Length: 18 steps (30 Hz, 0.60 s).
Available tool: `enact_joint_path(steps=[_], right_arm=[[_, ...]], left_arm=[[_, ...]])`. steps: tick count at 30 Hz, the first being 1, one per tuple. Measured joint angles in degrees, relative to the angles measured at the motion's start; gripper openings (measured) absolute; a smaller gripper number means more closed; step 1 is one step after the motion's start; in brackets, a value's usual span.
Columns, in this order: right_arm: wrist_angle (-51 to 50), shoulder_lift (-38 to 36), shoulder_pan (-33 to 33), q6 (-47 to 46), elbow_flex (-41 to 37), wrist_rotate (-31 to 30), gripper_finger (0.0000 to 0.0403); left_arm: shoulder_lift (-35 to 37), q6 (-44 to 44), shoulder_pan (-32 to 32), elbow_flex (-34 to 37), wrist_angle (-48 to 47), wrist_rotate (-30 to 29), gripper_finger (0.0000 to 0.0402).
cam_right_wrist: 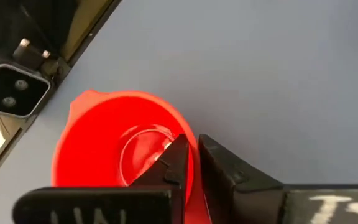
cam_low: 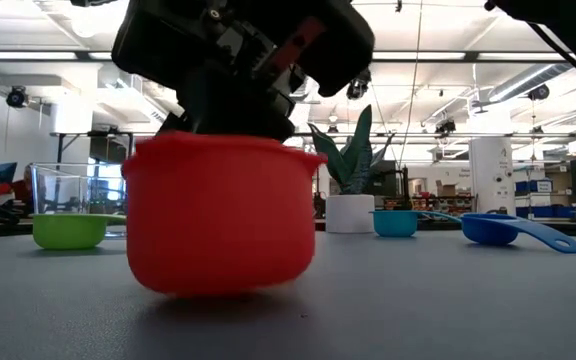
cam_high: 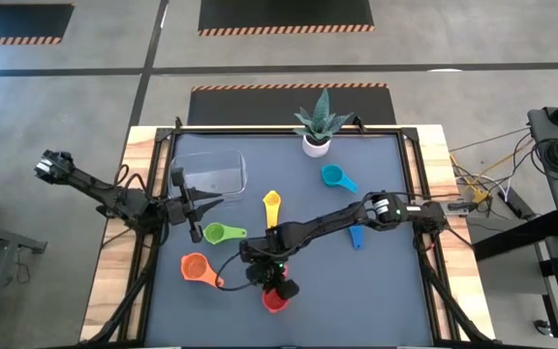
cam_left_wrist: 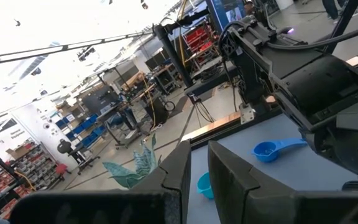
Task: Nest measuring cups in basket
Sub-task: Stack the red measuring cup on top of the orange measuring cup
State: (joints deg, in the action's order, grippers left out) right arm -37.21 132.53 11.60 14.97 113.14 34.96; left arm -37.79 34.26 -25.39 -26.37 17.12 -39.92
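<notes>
**Right gripper pinching red cup rim at the near table edge, basket lying far-left**

The right gripper (cam_right_wrist: 191,163) is sitting low over the red cup (cam_high: 275,300), fingers nearly together, one inside and one outside the rim wall (cam_right_wrist: 188,155). So it is gripping the red cup by its rim. In the low view the cup (cam_low: 218,215) is tilting slightly, with its base appearing to be still on the mat or just leaving it; hard to tell which.

The basket (cam_high: 211,174) is standing at the far-left part of the mat and looking empty. From the held cup it is lying up and to the left in the high view, across the orange cup (cam_high: 197,268) and green cup (cam_high: 217,233). That diagonal is what the carry is turning on; the right arm is reaching well across the middle already.

The left gripper (cam_high: 195,233) is waiting just beside the green cup, near the basket's near edge, fingers close together with a narrow gap in its wrist view (cam_left_wrist: 194,180), holding nothing. It is far nearer to the basket than the right one.

Yellow cup (cam_high: 271,205), teal cup (cam_high: 334,176) and blue cup (cam_high: 356,236) are lying loose mid-mat. No purple cup visible. Potted plant (cam_high: 317,126) at the far edge.
</notes>
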Motion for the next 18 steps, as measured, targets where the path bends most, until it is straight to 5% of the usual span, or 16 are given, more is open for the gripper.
enact_joint_path(steps=[9, 18], right_arm=[[2.5, -0.3, -1.5, -13.9, 0.0, -6.4, 0.0011], [3.5, -3.9, -2.3, -25.5, 0.0, -26.9, 0.0010]], left_arm=[[0.0, 0.0, 0.0, 0.0, 0.0, 0.0, 0.0037], [0.1, 0.0, 0.0, 0.0, 0.0, 0.0, 0.0037]])
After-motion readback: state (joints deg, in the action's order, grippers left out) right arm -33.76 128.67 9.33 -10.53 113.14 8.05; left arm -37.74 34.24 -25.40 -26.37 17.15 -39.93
